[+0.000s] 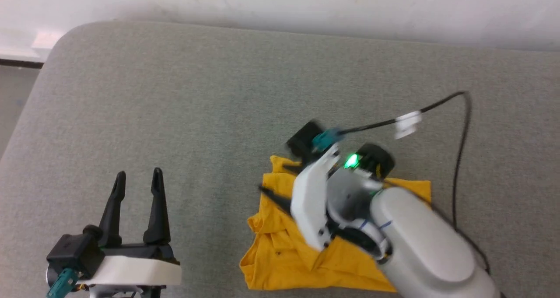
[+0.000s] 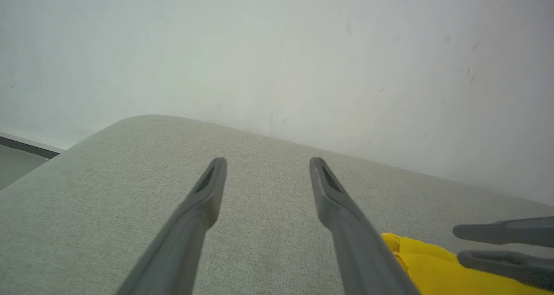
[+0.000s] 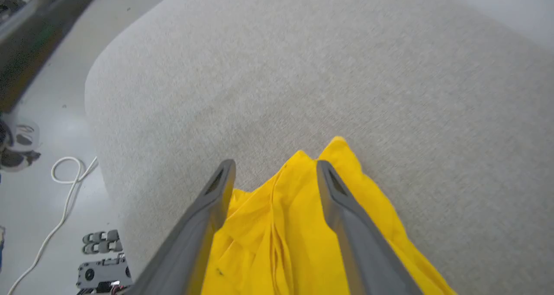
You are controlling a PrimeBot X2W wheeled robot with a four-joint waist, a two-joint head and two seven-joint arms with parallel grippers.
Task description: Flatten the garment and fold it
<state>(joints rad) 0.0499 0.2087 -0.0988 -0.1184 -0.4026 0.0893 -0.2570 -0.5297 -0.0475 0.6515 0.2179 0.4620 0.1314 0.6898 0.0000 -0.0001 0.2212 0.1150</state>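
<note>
Hovering nearest, the left claw (image 1: 139,175), spread and empty, sits well left of the bright yellow cotton T-shirt (image 1: 284,254) bundled on the grey upholstered cushion (image 1: 218,92); the right claw (image 3: 275,178), parted, gripping nothing, overhangs its far-left corner.

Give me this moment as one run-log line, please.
garment: yellow, folded compactly on grey cushion | right gripper: open over garment's edge | left gripper: open, clear of garment
</note>
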